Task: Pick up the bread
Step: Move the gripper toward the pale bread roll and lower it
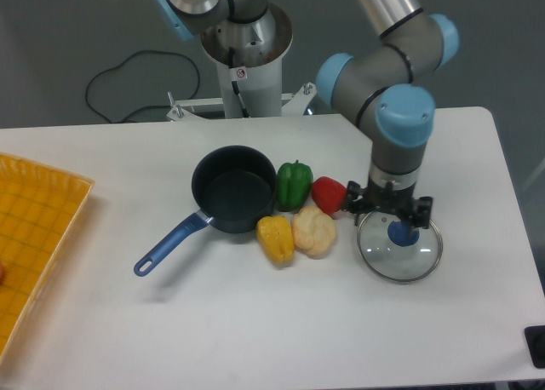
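The bread (314, 231) looks light, lumpy, squashable — best pinched across its rounded middle — while the gripper (400, 231) sits over the lid (399, 249), its jaw state unclear.

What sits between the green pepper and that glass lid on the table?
In the camera view, the red pepper lies between the green pepper and the glass lid, close beside the green one. The gripper hangs over the lid's blue knob.

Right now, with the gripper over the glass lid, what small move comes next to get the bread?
Probably shift toward the bread and lower: the gripper sits over the glass lid, beside the bread, which is wedged against the yellow pepper and red pepper.
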Tool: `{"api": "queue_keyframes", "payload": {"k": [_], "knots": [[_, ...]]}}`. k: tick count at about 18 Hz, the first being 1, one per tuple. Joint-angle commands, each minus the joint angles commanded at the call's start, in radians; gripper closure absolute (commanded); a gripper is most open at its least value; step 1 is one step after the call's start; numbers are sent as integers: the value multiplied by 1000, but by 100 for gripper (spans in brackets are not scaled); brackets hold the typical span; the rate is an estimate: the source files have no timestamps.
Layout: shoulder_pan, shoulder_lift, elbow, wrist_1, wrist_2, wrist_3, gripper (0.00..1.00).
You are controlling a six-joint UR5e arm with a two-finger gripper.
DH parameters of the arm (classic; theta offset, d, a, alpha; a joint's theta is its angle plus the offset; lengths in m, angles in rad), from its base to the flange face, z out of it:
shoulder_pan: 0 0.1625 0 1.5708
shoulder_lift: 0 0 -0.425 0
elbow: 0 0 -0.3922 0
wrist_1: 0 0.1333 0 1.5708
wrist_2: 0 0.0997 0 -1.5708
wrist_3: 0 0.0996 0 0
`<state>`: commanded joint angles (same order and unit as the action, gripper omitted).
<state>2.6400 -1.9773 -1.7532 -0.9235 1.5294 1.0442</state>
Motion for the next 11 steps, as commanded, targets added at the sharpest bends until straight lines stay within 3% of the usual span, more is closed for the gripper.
{"api": "queue_keyframes", "payload": {"k": [3, 9, 11], "knots": [[-9, -5, -35, 17, -2, 43, 3], [-40, -43, -34, 18, -6, 118, 4], [-49, -51, -32, 18, -6, 125, 13]]}}
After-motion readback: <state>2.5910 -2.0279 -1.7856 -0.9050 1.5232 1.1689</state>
